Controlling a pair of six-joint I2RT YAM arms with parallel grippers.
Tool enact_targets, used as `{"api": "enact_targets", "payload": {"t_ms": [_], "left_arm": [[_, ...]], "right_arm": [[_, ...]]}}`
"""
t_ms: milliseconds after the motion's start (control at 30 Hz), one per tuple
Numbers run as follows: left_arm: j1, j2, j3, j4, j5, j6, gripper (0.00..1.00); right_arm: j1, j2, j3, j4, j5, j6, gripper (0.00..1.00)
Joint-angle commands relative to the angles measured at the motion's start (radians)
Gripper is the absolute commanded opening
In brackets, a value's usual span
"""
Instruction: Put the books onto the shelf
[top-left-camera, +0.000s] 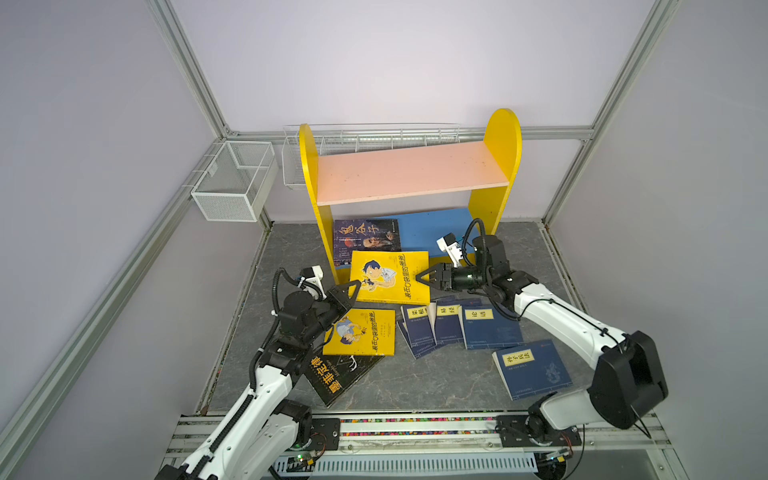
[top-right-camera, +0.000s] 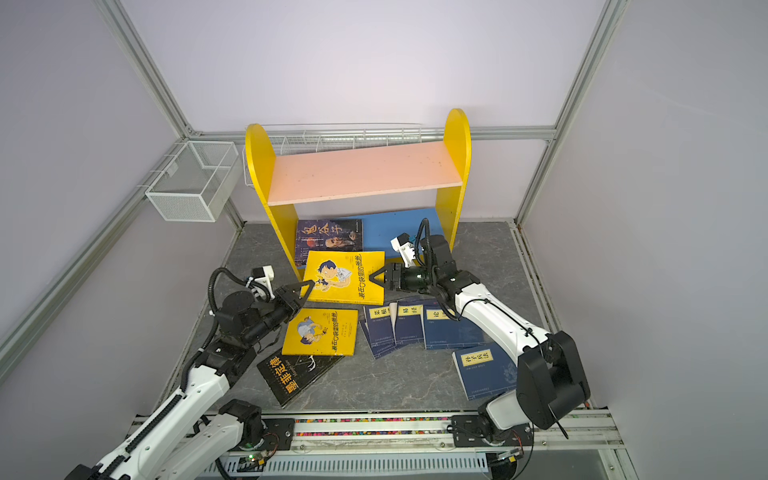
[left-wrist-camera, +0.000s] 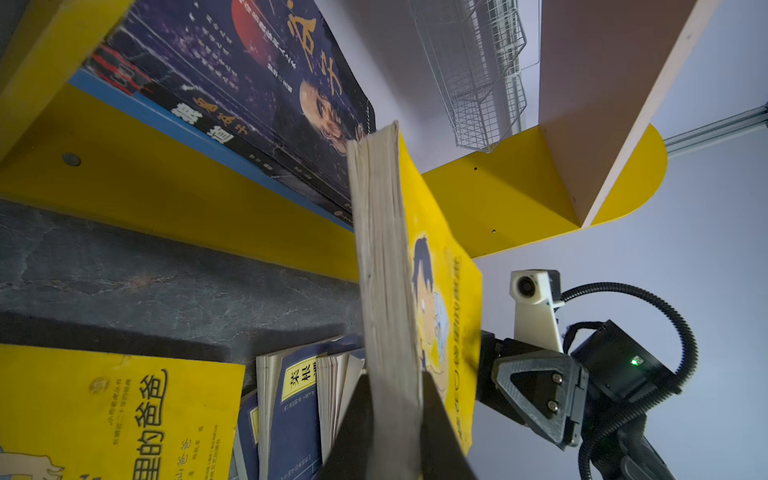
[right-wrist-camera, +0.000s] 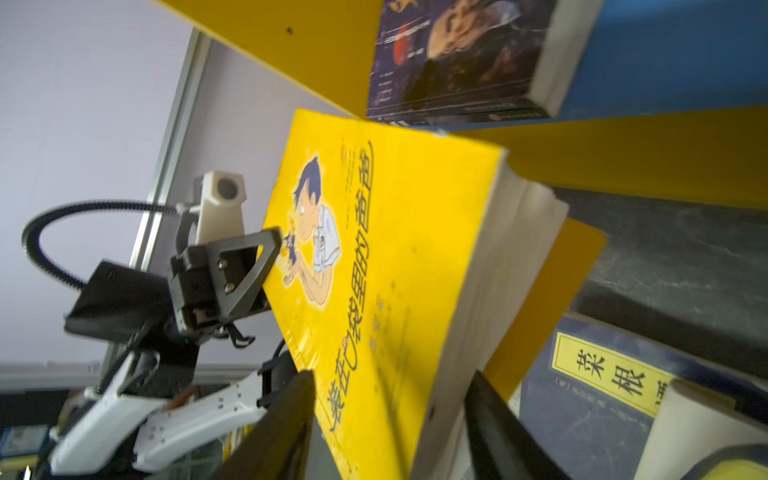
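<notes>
**Item:** yellow cartoon book (top-left-camera: 390, 276), raised, mid-frame in both top views, just in front of the shelf (top-left-camera: 503, 141). Its far edge overlaps the purplish-covered book (top-left-camera: 365, 237) lying on the blue lower board (top-left-camera: 436, 232); whether they touch cannot be told.

**Holders:**
- The left gripper (top-left-camera: 354, 286) pinches the book's left edge.
- The right gripper (top-left-camera: 423, 277) is at the right edge, its jaws spread to either side and not pressing.

**Hazards (judged):**
- Held by one edge only, the thick paperback may droop or twist out of the grip.
- Its far corner may snag the shelf's yellow front rail or shove the purplish-covered book.

**View notes:**
- Only the left wrist view shows the jaws pressed onto the page block.
- Only the right wrist view shows a yellow flap (right-wrist-camera: 552, 291), seemingly the back cover, standing off the pages and liable to catch.
- Only the top views show the bare top of the pink upper board (top-left-camera: 411, 170). Lower in frame they also show the second yellow cartoon book (top-left-camera: 359, 332), the navy books (top-left-camera: 490, 328) and the black book (top-left-camera: 340, 374).
</notes>
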Motion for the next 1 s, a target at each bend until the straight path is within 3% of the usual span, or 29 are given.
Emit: {"api": "enact_targets", "payload": {"t_ms": [0,600,767,967], "left_arm": [[-0.012,-0.034,-0.034,0.055,0.020,0.025,0.00],[-0.012,-0.099,-0.107,0.389,0.006,-0.030,0.00],[-0.012,-0.108,-0.120,0.452,-0.008,-0.045,0.00],[-0.013,-0.110,-0.117,0.469,-0.015,-0.037,0.00]], "right_arm": [[-0.037,-0.066,-0.059,0.018,0.127,0.032,0.75],[-0.009,-0.023,-0.223,0.249,-0.187,0.127,0.73],[0.020,0.006,-0.245,0.449,-0.246,0.235,0.68],[0.024,0.033,-0.285,0.789,-0.265,0.465,0.59]]}}
